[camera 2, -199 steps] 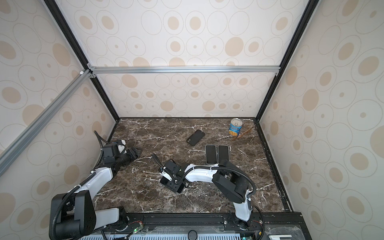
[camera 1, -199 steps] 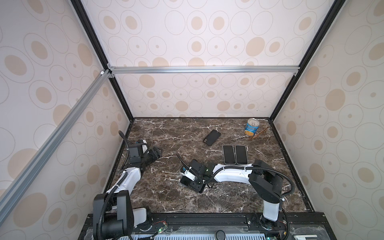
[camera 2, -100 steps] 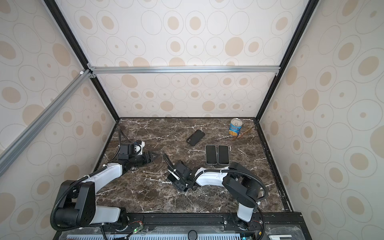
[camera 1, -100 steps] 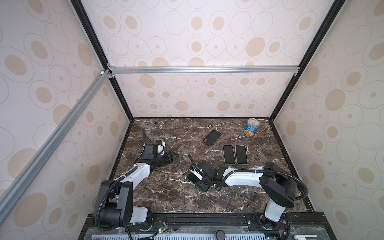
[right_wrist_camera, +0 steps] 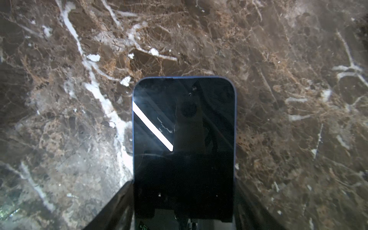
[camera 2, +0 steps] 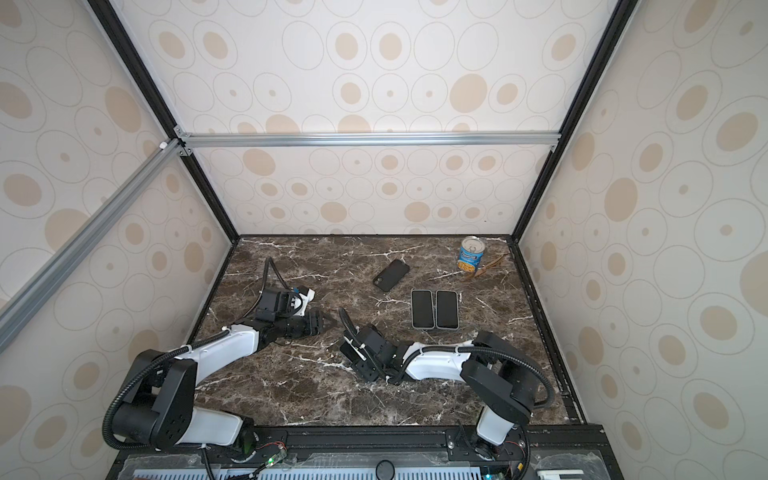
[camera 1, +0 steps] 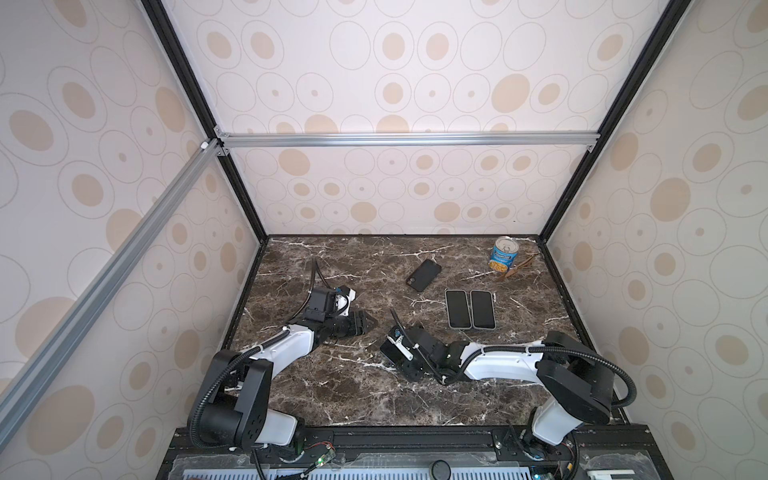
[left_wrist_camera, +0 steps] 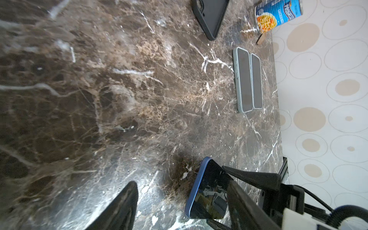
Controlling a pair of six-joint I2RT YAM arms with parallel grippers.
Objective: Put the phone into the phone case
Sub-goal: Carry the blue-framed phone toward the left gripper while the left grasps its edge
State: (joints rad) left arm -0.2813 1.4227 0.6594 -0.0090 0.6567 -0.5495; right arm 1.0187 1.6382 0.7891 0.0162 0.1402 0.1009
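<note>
A dark-screened phone with a blue edge is held by its two long sides in my right gripper, low over the marble near the middle of the table. The left wrist view shows the same phone tilted, with one end near the tabletop. My left gripper is open with nothing gripped, and in both top views it sits just left of the phone. The black phone case lies flat farther back, with neither gripper near it.
Two other phones lie side by side on the marble table, right of centre. A blue soup can and a small wooden piece stand at the back right corner. Patterned walls close in three sides.
My left arm has swung from beside the left wall toward the middle, ending close to the held phone. The right gripper with the phone has shifted only slightly to the right.
</note>
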